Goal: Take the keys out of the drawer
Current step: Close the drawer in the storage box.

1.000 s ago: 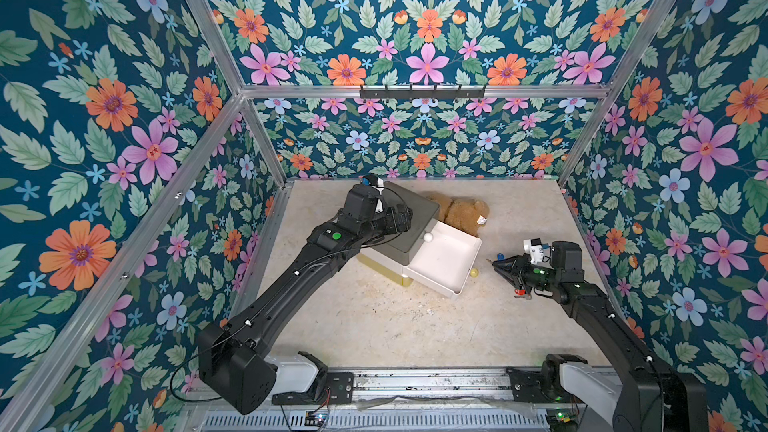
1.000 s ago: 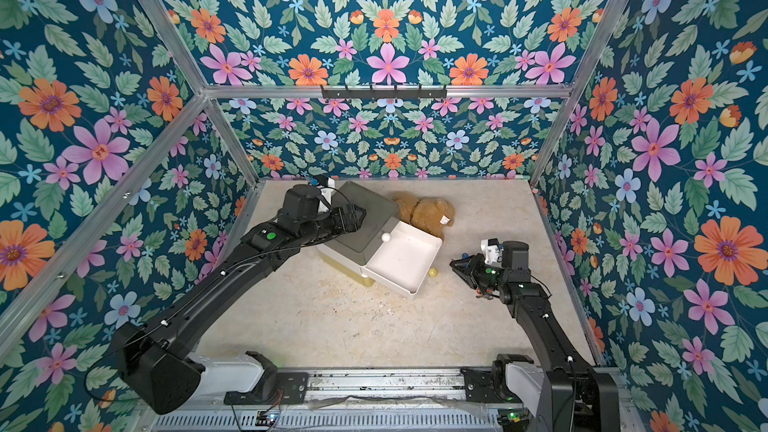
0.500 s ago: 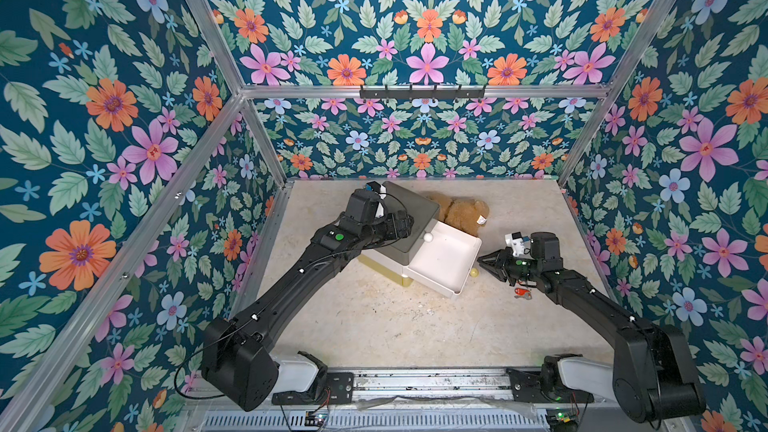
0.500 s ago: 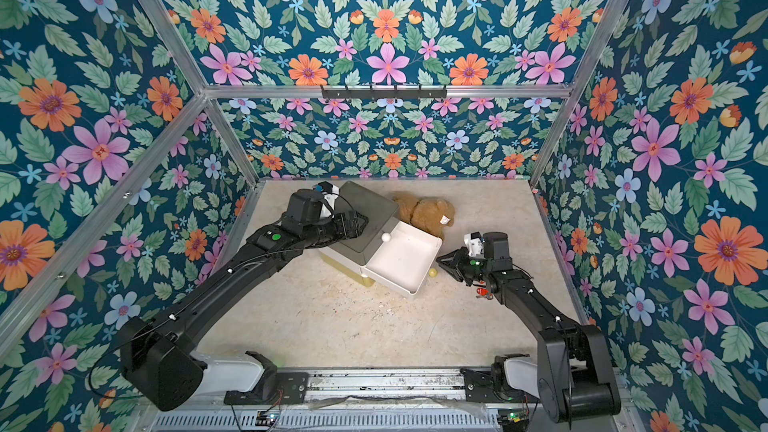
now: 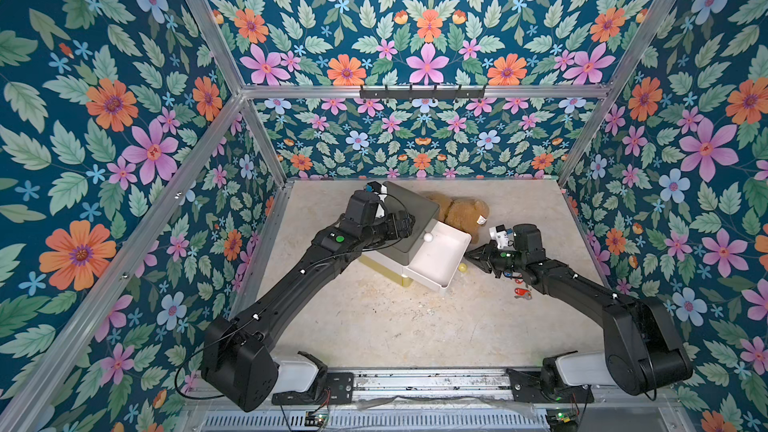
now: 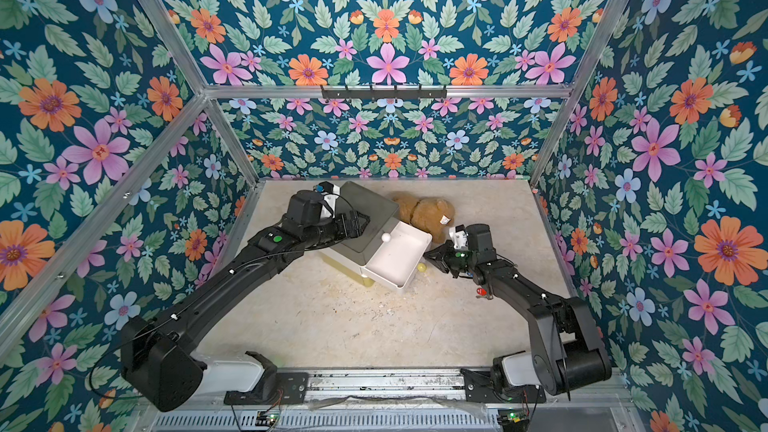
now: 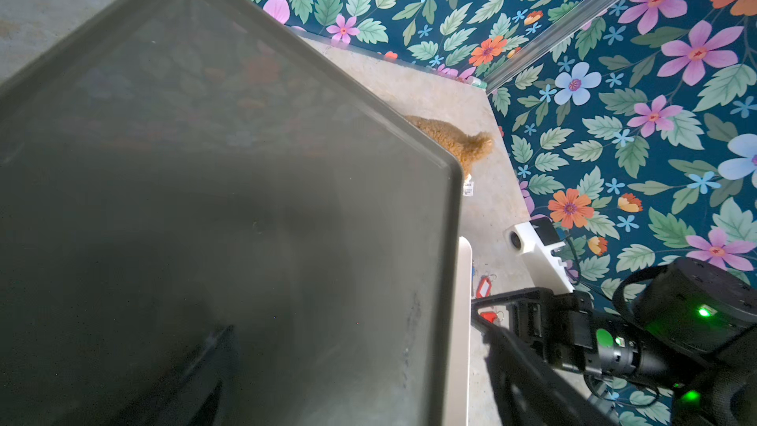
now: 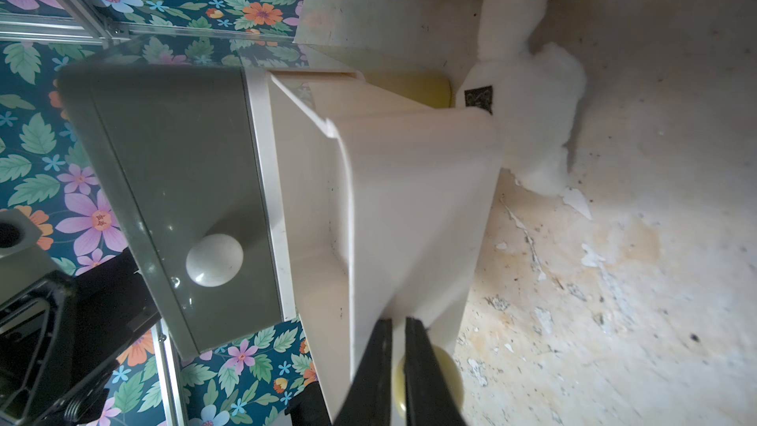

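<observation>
The white drawer stands pulled out of the small unit under the grey top drawer, and its floor shows bare in both top views. Keys with red tags lie on the floor beside my right forearm. My right gripper is at the white drawer's front, its jaws almost together with nothing between them, over the pale yellow knob. My left gripper rests open on the unit's grey top.
A brown teddy bear lies behind the drawer unit, and a white fluffy piece lies by the drawer's far corner. The yellow bottom drawer is closed. A black hook rail is on the back wall. Flowered walls close in on three sides.
My right gripper has moved left from above the red-tagged keys to the white drawer's front, and its jaws have narrowed. The keys stayed on the floor. The left arm has barely moved.
</observation>
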### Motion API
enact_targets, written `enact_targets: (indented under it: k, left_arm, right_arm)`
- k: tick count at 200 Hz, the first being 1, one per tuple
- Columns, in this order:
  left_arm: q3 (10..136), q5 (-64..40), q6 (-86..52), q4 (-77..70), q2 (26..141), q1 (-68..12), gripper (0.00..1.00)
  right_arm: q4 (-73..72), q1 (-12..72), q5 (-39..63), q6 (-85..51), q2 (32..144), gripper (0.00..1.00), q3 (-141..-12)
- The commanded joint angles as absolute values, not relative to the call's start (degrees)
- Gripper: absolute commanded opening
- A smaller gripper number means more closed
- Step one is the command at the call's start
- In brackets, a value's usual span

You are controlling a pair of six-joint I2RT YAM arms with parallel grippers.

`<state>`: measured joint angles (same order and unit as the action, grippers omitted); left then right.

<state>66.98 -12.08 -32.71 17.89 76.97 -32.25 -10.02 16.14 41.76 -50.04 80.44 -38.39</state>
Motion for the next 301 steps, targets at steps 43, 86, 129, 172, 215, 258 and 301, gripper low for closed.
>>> enact_targets:
  k: [43,86,129,172,215,258,301]
  left_arm:
    - [66.3,-12.7,-32.7,20.8,76.1,-32.1,0.99]
    - [66.0,-12.5,-32.2,21.8,75.1,-31.9,0.99]
    - [65.9,-12.4,-32.1,22.1,74.2,-31.7,0.99]
    - [66.0,-12.7,-32.3,22.2,73.5,-31.6,0.99]
    - [65.4,-13.3,-32.3,21.5,72.1,-31.6,0.99]
    - [63.0,-13.1,-32.7,19.5,69.4,-31.6,0.99]
    - [60.2,-11.3,-32.8,15.7,64.5,-31.6,0.99]
  right_arm:
    - [-15.9,19.5,41.2,-51.7,87.9,0.12,-44.2]
    - [-17.6,21.8,41.2,-52.5,93.4,0.12,-49.4]
    - [-19.5,23.3,41.8,-53.9,99.3,0.12,-53.7]
    - [-21.7,24.7,42.2,-55.5,102.9,0.14,-56.4]
    - [-23.1,25.9,42.3,-56.4,105.2,0.16,-58.2]
    - [-22.6,26.2,41.5,-56.0,104.5,0.24,-57.9]
    - [-17.8,24.8,37.2,-52.3,98.9,0.40,-54.7]
